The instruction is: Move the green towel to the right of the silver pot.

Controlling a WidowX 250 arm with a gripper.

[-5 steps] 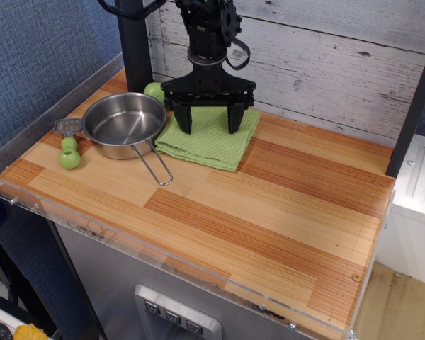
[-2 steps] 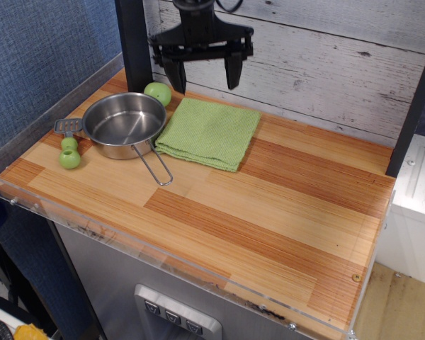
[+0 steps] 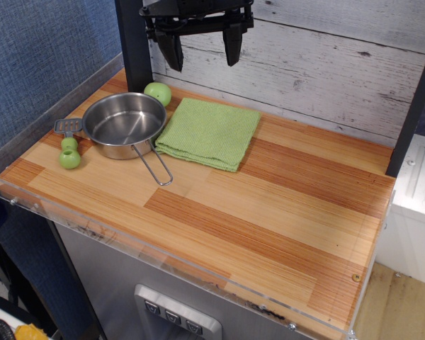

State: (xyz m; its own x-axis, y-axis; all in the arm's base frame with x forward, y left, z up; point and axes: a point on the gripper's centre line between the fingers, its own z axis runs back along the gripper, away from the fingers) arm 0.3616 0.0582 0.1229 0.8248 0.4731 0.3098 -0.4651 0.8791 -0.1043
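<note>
Light-green, folded, ribbed knitted towel [image 3: 210,132] lies flat on the striped wooden table [image 3: 269,212], just to the right of the shallow, shiny stainless-steel pot [image 3: 123,125], its left edge touching or nearly touching the pot's rim. The pot's thin wire loop handle [image 3: 156,168] points toward the front edge. A small green ball [image 3: 157,93] sits behind the pot, near the towel's back corner. A small metal spatula with a green handle [image 3: 69,144] rests left of the pot. The black hand [image 3: 200,48] hangs high above the towel's back edge, fingers spread wide, grasping nothing.
</note>
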